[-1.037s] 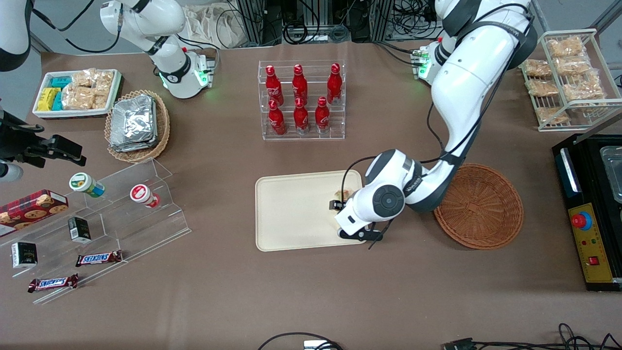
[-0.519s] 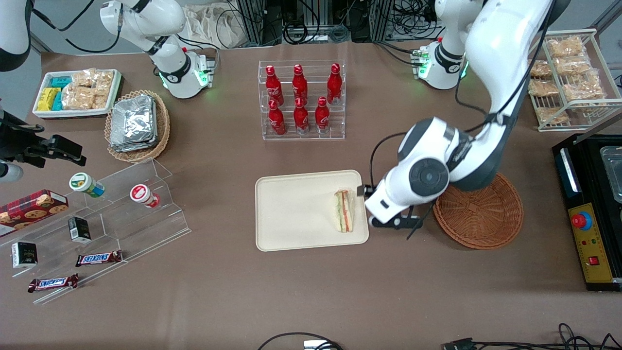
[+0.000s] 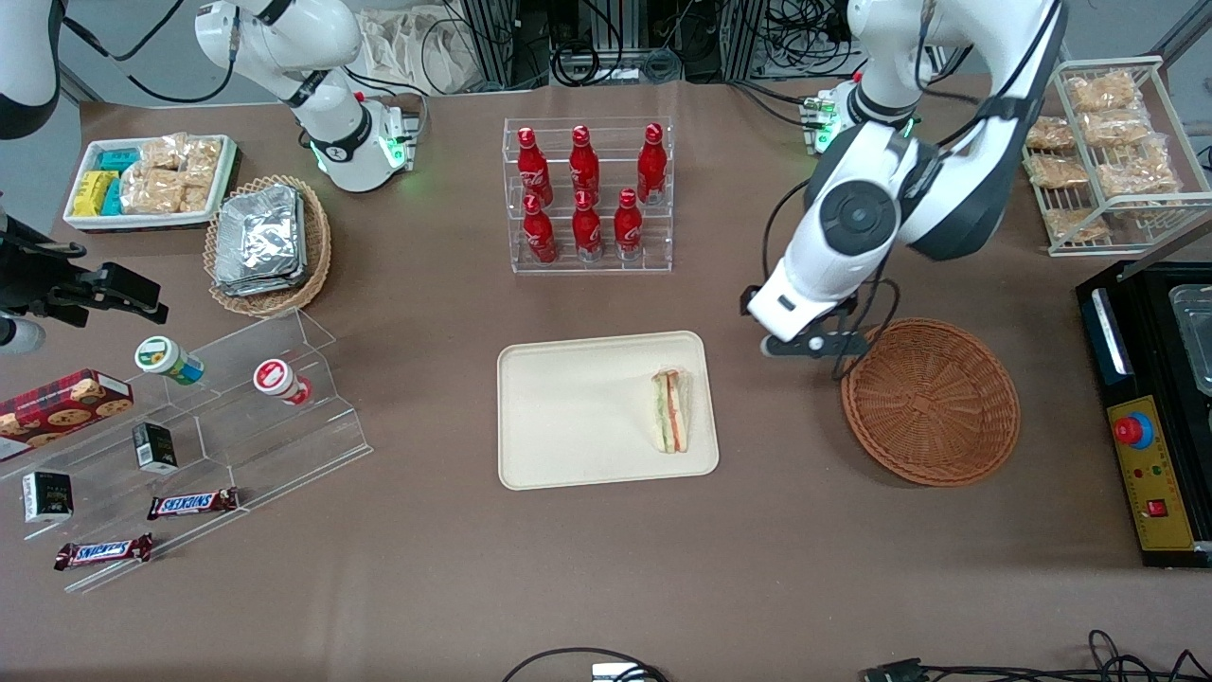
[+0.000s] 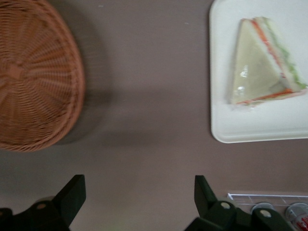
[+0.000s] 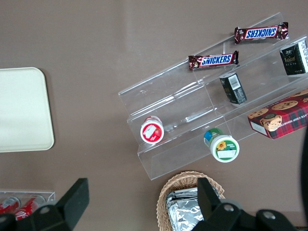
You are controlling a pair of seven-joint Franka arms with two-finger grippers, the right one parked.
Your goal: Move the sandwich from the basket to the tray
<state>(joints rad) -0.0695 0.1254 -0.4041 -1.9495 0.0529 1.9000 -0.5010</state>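
The sandwich (image 3: pixel 670 411) (image 4: pixel 264 65), a pale triangular wedge with orange and green layers, lies flat on the cream tray (image 3: pixel 568 417) (image 4: pixel 255 127), near the tray's edge that faces the basket. The reddish-brown wicker basket (image 3: pixel 931 401) (image 4: pixel 33 77) has nothing in it. My gripper (image 3: pixel 769 317) (image 4: pixel 139 192) hangs open above bare table between tray and basket, a little farther from the front camera than both. Nothing is between its fingers.
A clear rack of red bottles (image 3: pixel 587 194) stands farther back than the tray. A wire rack of snack bags (image 3: pixel 1103 142) and a black control box (image 3: pixel 1150 417) sit at the working arm's end. A clear stepped shelf with snacks (image 3: pixel 189 426) lies toward the parked arm's end.
The gripper let go of the sandwich on the tray, then rose and drew away from the tray toward the basket and farther from the front camera. The sandwich stays where it was laid.
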